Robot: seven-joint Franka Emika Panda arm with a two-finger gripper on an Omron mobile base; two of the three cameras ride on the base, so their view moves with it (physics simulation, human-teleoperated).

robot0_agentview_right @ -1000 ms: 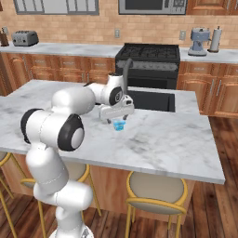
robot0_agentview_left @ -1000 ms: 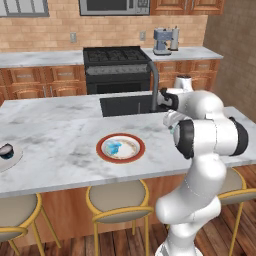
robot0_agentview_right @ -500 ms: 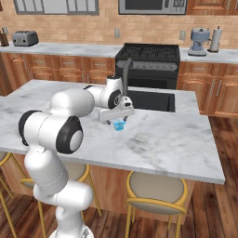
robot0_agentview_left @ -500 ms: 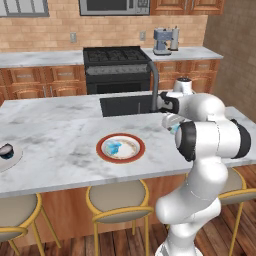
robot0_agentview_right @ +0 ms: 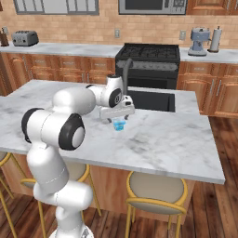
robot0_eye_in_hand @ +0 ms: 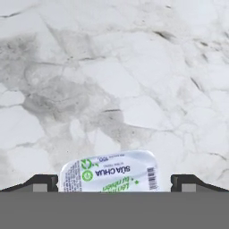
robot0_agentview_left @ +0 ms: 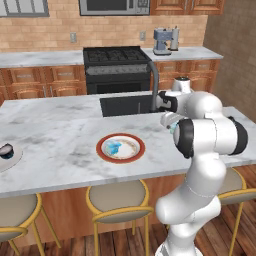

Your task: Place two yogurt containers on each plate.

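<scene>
so the gripper [robot0_agentview_right: 119, 120] is hanging right over a light blue yogurt cup [robot0_agentview_right: 119, 124] on the marble island counter [robot0_agentview_right: 167, 144], near the sink [robot0_agentview_right: 151, 100]. from the hand camera you can see the cup's printed foil lid [robot0_eye_in_hand: 111, 176] sitting between the two dark fingertips [robot0_eye_in_hand: 41, 182], which are spread as wide as they go, one off each side and not touching it. nothing held.

what i'd worry about: the cup is tiny and boxy, and the lid sits a bit skewed to the fingers in the hand view. if the claw closes too high it probably just pinches the lid edge and the cup pops out or tips. if it comes down off centre, one finger could land on the lid and shove the cup across that slick marble.

there's also a fair carry to the red-rimmed plate [robot0_agentview_left: 121, 148] – it already has one light blue cup [robot0_agentview_left: 113, 147] on it, so dropping the second one down carelessly could knock the first off. the grey plate [robot0_agentview_left: 15, 159] at the far left end has the dark navy cup [robot0_agentview_left: 7, 151] on it.

versus a second ago – the gripper has barely shifted, it was already parked over the cup with the jaws spread. maybe it's settled a hair lower, hard to say. plates and cups haven't moved.
</scene>
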